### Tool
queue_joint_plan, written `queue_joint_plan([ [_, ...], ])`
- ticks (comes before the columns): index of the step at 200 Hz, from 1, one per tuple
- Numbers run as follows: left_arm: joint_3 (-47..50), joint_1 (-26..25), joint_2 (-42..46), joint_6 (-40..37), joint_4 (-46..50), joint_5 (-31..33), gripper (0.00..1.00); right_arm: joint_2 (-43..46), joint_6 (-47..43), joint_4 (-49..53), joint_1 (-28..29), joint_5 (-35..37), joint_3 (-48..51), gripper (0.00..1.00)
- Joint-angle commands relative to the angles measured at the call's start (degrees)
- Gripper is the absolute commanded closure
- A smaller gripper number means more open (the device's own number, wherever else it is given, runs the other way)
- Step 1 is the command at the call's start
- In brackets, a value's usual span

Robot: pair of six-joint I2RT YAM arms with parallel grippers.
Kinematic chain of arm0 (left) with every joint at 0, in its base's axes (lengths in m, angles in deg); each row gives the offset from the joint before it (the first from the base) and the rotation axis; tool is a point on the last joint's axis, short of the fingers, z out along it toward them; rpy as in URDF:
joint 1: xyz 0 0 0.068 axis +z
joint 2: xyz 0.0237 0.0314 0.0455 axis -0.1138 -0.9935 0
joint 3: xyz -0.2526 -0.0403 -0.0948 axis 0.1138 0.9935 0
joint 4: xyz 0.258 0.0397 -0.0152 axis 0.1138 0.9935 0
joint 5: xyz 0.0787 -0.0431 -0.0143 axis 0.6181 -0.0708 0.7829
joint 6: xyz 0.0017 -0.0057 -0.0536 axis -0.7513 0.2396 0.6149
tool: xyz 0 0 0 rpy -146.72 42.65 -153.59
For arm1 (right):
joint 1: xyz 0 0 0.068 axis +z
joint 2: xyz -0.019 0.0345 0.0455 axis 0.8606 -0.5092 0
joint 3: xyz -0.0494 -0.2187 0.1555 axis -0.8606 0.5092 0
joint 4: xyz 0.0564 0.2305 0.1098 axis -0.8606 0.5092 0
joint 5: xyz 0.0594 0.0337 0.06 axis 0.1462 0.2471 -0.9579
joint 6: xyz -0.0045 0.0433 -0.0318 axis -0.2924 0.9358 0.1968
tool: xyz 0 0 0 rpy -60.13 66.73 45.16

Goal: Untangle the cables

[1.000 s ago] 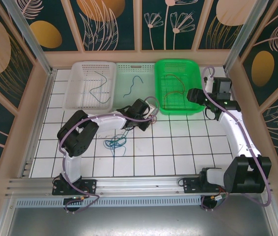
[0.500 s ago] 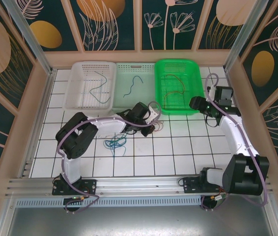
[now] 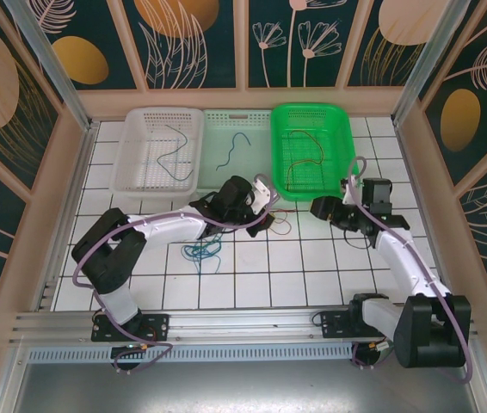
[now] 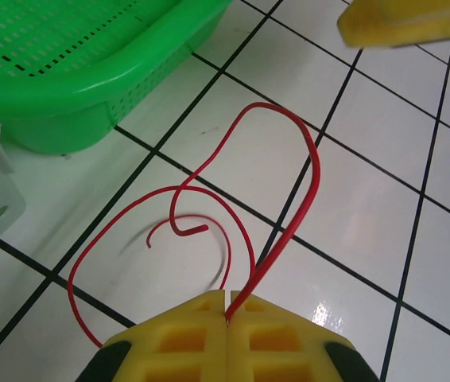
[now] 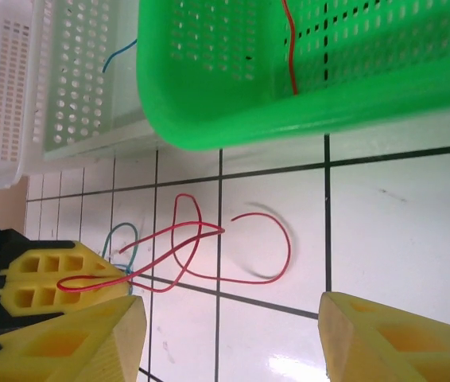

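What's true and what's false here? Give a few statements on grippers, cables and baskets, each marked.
The left gripper is shut on the red cable. True.
The right gripper is shut on that cable too. False: it is open and holds nothing.
The green basket is empty. False: another red cable lies in it.
A blue-green tangle lies on the tiles. True.

Bare tiles (image 4: 384, 239) between left tool (image 4: 226, 310) and right tool (image 3: 319, 209), red cable (image 4: 312, 159) across, green basket (image 4: 90, 95) just beyond.
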State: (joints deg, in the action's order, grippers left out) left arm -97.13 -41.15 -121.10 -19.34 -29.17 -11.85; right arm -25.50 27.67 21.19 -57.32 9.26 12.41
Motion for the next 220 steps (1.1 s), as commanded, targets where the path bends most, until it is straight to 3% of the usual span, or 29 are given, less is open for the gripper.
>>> queue_joint_plan([
  [1, -1.15, 0.07, 3.07, 0.57, -2.14, -1.05, 1.00, 1.66, 7.04, -8.47, 1.13, -2.34, 2.15, 0.39],
  [97, -1.87, 0.06, 3.81, 1.62, -2.96, -1.01, 1.00, -1.45, 27.58, -22.08, 6.60, -9.71, 3.05, 0.35],
  [163, -3.75, -0.22, 2.77, 2.41, -4.06, -0.13, 1.00, -5.36, 33.31, -28.28, 9.82, -11.13, 3.26, 0.35],
  [220, -4.67, -3.00, 2.18, 0.62, -2.49, 0.61, 1.00, -7.58, 32.59, -28.87, 9.59, -7.19, 0.97, 0.40],
])
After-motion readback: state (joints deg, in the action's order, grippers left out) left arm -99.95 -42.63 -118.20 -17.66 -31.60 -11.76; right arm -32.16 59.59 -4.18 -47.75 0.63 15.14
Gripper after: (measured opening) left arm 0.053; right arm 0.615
